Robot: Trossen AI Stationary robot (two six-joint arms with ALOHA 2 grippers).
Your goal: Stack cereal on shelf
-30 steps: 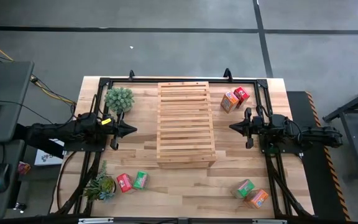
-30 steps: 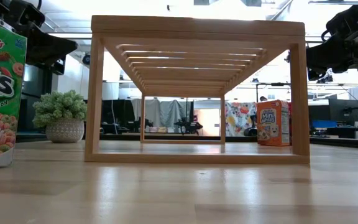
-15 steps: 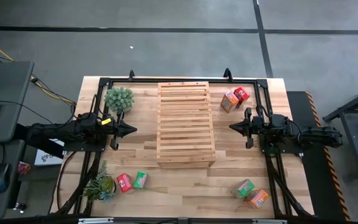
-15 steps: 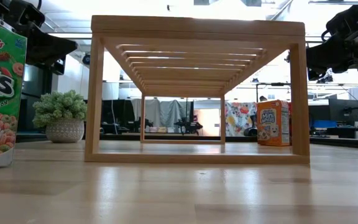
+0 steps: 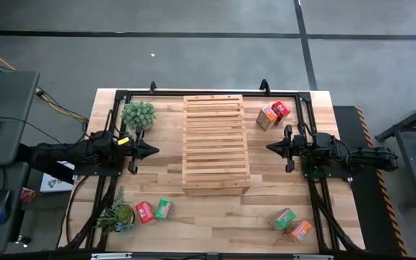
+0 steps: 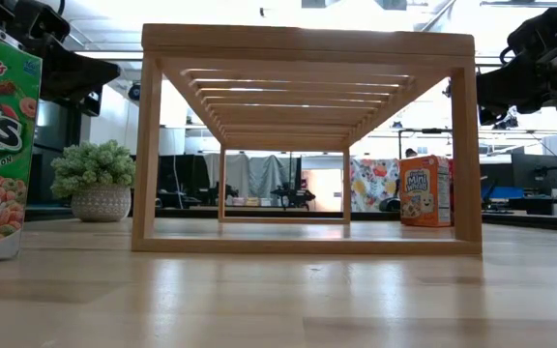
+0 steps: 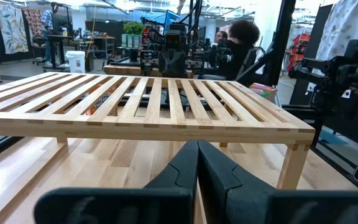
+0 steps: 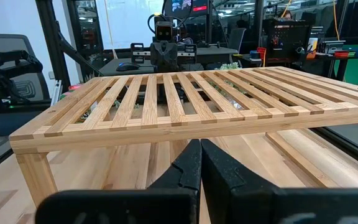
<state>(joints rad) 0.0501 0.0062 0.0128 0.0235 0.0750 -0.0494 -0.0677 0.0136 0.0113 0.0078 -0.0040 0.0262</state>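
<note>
So far nothing is stacked: your left end effector [image 5: 152, 151] and right end effector [image 5: 271, 146] both sit with fingers pressed together, empty, on either side of the shelf [image 5: 216, 143] at mid-tabletop [image 5: 208, 217]. The cereal lies in pairs around it: the orange and red boxes [image 5: 273, 114] at the far right, the red and green boxes [image 5: 154, 210] near left, the green and orange boxes [image 5: 292, 224] near right. Probably start with the right arm on the far-right pair; part the fingers fully, take one box across its narrow sides, and lift it clear of its touching neighbour.

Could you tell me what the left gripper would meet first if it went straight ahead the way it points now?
Most likely the shelf: the left gripper, fingers shut, points at its near side, seemingly just below the slatted top, so it might slip underneath.
</note>
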